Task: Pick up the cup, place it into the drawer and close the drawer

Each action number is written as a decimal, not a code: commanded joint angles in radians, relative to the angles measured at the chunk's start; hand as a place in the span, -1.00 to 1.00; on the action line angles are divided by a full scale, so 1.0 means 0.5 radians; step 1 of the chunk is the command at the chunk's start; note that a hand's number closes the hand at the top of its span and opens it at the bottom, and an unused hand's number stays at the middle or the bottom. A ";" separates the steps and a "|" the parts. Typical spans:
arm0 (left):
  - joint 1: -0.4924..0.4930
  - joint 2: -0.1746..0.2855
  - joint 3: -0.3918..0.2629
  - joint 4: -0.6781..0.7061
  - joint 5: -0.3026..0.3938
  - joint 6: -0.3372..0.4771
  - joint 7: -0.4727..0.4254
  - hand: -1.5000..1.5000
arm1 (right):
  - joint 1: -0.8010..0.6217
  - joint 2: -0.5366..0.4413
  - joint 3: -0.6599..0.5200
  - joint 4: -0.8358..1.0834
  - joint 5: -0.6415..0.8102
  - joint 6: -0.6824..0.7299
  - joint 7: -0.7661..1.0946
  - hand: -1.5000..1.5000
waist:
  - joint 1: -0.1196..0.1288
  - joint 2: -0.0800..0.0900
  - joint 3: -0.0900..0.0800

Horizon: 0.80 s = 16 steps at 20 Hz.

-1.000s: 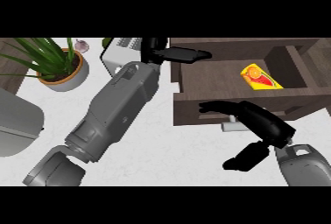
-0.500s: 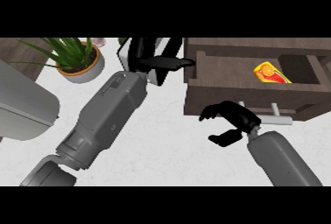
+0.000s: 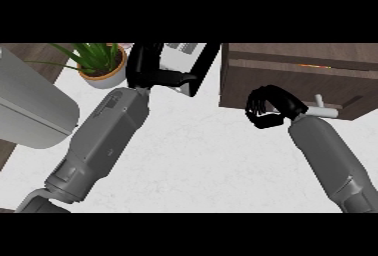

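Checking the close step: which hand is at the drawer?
The right hand, fingers curled at the dark drawer, beside its handle; the left hand is up by the potted plant.

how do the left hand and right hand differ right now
The left hand sits at the view's top beside the potted plant; the right hand is at the drawer front, next to its handle. The left hand's fingers look straight; the right hand's are curled, with nothing seen in them. Both are black on grey forearms.

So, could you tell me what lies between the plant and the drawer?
In the head view, the left hand lies there, with something white partly hidden by it.
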State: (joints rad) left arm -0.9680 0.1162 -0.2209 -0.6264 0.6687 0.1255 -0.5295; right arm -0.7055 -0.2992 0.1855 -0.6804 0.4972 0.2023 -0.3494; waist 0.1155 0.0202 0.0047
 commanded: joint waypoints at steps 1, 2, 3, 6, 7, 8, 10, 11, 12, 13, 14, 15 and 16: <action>0.112 0.116 -0.003 -0.082 0.010 -0.121 0.027 -1.00 | -0.234 -0.111 -0.214 0.237 -0.092 -0.057 -0.140 1.00 | 0.063 0.019 0.001; 0.141 0.105 -0.017 -0.113 0.006 -0.116 0.037 -1.00 | -0.240 -0.158 -0.223 0.300 -0.072 -0.083 -0.197 1.00 | 0.060 0.017 0.002; 0.090 0.132 0.003 -0.116 0.027 -0.133 0.094 -1.00 | -0.337 -0.132 -0.269 0.344 -0.102 -0.096 -0.144 1.00 | 0.070 0.027 0.002; 0.179 0.123 -0.032 -0.147 0.008 -0.166 0.059 -1.00 | -0.428 -0.204 -0.353 0.392 -0.150 -0.100 -0.058 1.00 | 0.115 0.038 0.001; 0.171 0.142 -0.024 -0.154 0.005 -0.165 0.048 -1.00 | -0.463 -0.212 -0.360 0.394 -0.156 -0.088 -0.026 1.00 | 0.126 0.042 0.000; 0.156 0.147 -0.037 -0.173 -0.003 -0.158 0.077 -1.00 | -0.446 -0.194 -0.361 0.409 -0.156 -0.115 -0.015 1.00 | 0.139 0.041 0.002; 0.165 0.151 -0.028 -0.196 0.018 -0.210 0.076 -1.00 | -0.467 -0.234 -0.399 0.401 -0.201 -0.066 -0.015 1.00 | 0.146 0.051 0.000; 0.221 0.187 -0.029 -0.191 0.016 -0.231 0.075 -1.00 | -0.464 -0.255 -0.399 0.385 -0.204 -0.058 -0.037 1.00 | 0.159 0.047 -0.001; 0.230 0.162 -0.041 -0.179 0.010 -0.232 0.067 -1.00 | -0.479 -0.262 -0.413 0.370 -0.222 -0.048 -0.022 1.00 | 0.168 0.063 -0.001; 0.205 0.162 -0.034 -0.206 0.020 -0.221 0.087 -1.00 | -0.468 -0.294 -0.430 0.359 -0.246 -0.014 -0.054 1.00 | 0.168 0.052 0.001; 0.200 0.182 -0.035 -0.218 0.012 -0.216 0.095 -1.00 | -0.481 -0.310 -0.417 0.369 -0.238 0.024 -0.019 1.00 | 0.170 0.043 -0.001; 0.210 0.165 -0.050 -0.224 0.008 -0.234 0.091 -1.00 | -0.492 -0.302 -0.429 0.343 -0.255 0.015 -0.020 1.00 | 0.182 0.049 -0.001; 0.234 0.178 -0.049 -0.214 0.001 -0.247 0.064 -1.00 | -0.492 -0.311 -0.434 0.333 -0.264 0.021 -0.011 1.00 | 0.182 0.061 -0.003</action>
State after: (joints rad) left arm -0.8672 0.1971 -0.2399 -0.7249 0.6736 0.0184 -0.4913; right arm -0.7692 -0.3519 0.0492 -0.5562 0.3594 0.3180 -0.4413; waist 0.1677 0.0303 0.0150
